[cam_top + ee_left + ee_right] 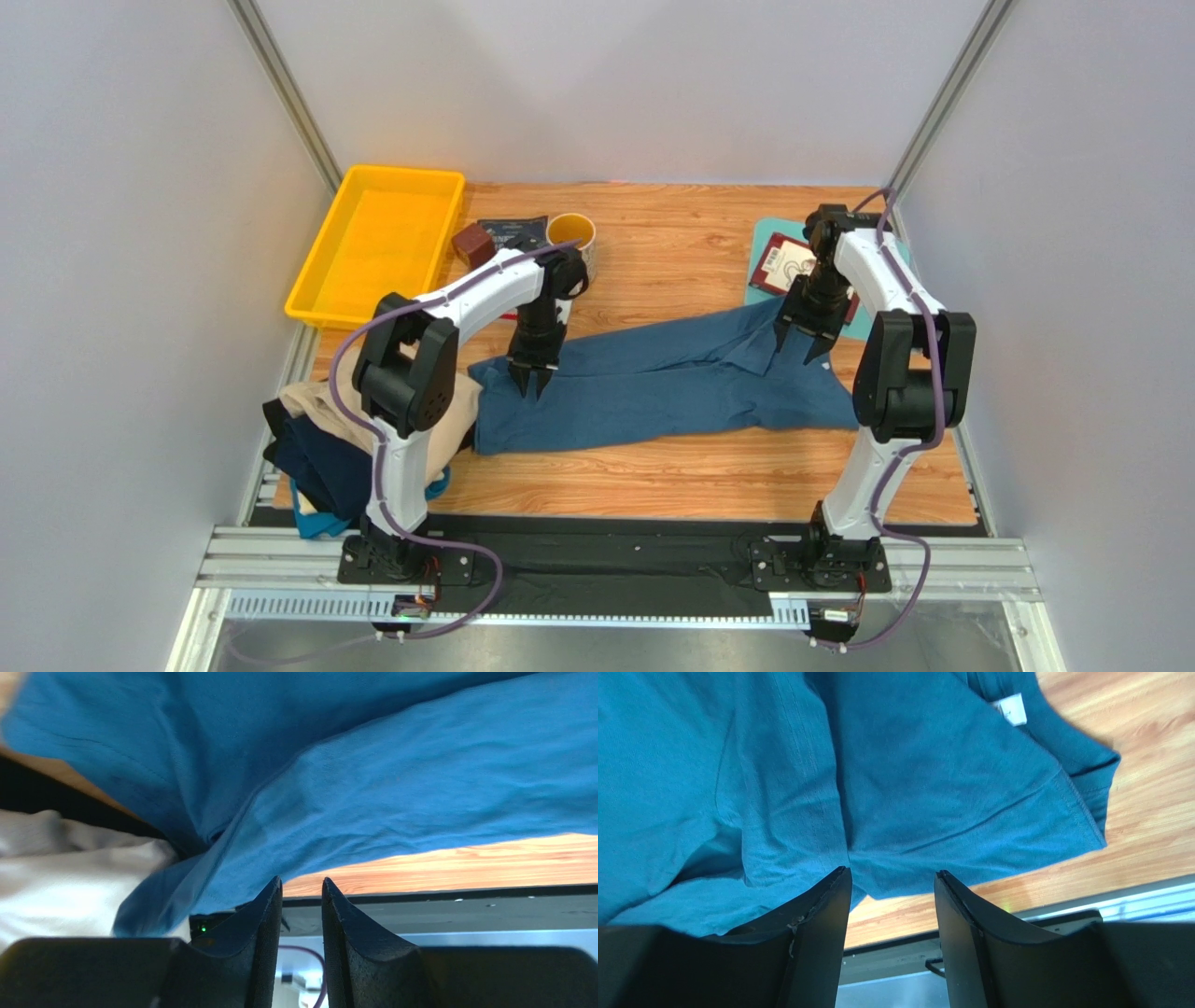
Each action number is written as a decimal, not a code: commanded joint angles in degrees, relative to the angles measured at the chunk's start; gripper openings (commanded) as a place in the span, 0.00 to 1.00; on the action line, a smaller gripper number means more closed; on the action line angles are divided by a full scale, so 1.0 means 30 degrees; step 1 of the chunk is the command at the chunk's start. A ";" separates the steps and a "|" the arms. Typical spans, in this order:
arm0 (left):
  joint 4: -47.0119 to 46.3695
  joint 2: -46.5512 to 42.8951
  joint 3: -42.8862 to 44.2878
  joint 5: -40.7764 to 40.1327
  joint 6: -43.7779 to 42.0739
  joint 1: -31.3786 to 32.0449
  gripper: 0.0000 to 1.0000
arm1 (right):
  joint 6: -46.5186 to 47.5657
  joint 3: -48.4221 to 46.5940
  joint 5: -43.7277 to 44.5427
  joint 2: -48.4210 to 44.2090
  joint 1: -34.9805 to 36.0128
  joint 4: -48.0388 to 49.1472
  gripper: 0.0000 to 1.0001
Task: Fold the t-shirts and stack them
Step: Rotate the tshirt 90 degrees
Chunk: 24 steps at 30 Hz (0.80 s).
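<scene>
Left claw (302,880) and right claw (892,872) hang open over the teal shirt (659,378); grabbing two layers could bunch it.

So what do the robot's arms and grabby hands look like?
The left arm and right arm are white tubes with chunky black joints. Thin purple cables loop from their bases. The left gripper and right gripper each have two pointy black fingers.

We see our left gripper (302,883) at six o'clock, jaws a narrow gap apart with nothing between, teal-blue t-shirt (393,777) rumpled across twelve o'clock, one fold just above the fingertips, pale cloth (63,875) at nine o'clock, wooden table (456,864) at four o'clock.
</scene>
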<state>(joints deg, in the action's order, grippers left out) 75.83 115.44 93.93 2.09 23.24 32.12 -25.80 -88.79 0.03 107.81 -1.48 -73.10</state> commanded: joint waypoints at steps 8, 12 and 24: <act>-0.1049 0.1686 -0.1513 0.0155 -0.1010 0.0834 0.32 | 0.0369 0.0152 0.1512 0.2851 0.0404 0.1835 0.45; -0.1458 0.1717 -0.1954 0.0154 -0.0981 0.1246 0.31 | 0.0018 0.0593 0.1512 0.3612 0.1164 0.2598 0.42; -0.1722 0.1305 -0.2452 0.0095 -0.1449 0.1598 0.28 | -0.2443 0.2261 0.1015 0.4233 0.0087 0.2980 0.00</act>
<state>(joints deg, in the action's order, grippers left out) 71.33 120.66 86.89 2.46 20.40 36.36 -28.93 -86.78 3.55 119.90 1.69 -67.96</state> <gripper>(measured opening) 0.287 0.008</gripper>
